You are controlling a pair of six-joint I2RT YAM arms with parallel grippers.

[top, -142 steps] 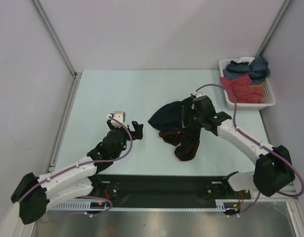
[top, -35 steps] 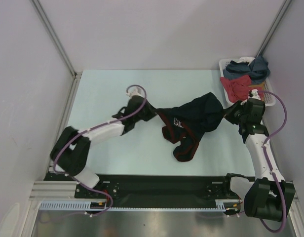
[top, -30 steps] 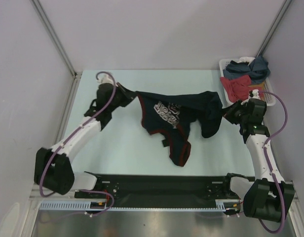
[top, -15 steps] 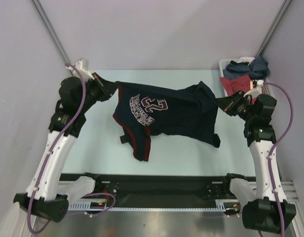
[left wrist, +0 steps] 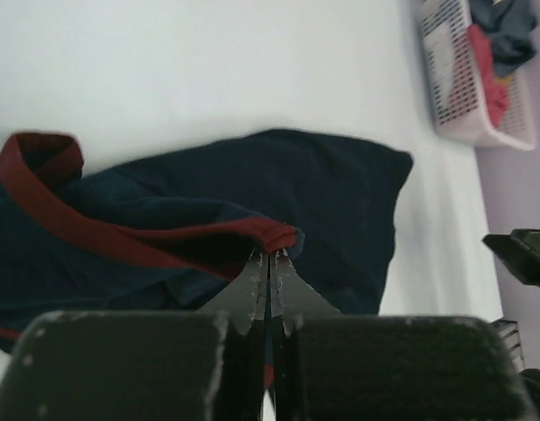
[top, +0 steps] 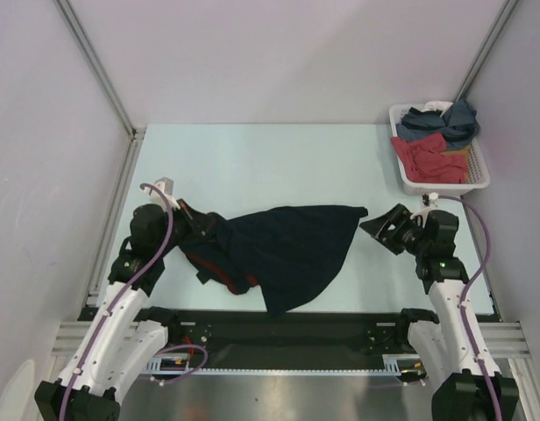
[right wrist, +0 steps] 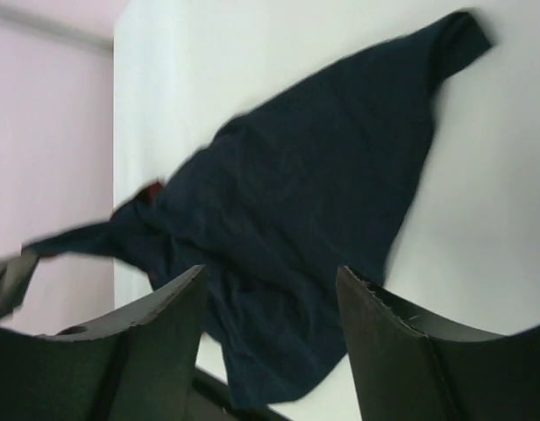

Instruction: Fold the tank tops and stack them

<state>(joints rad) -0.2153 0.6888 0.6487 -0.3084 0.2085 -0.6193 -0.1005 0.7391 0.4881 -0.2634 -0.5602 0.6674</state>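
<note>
On your table (top: 252, 158), the navy tank top (top: 287, 250) lies spread across the near middle, with your left gripper (left wrist: 270, 256) pinched tight on its reddish trim and your right gripper (top: 382, 230) spread apart just beside its right corner, off the cloth.

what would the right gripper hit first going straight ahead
Likely the navy tank top, lying just ahead of the open right gripper, though its height above the table is unclear.
</note>
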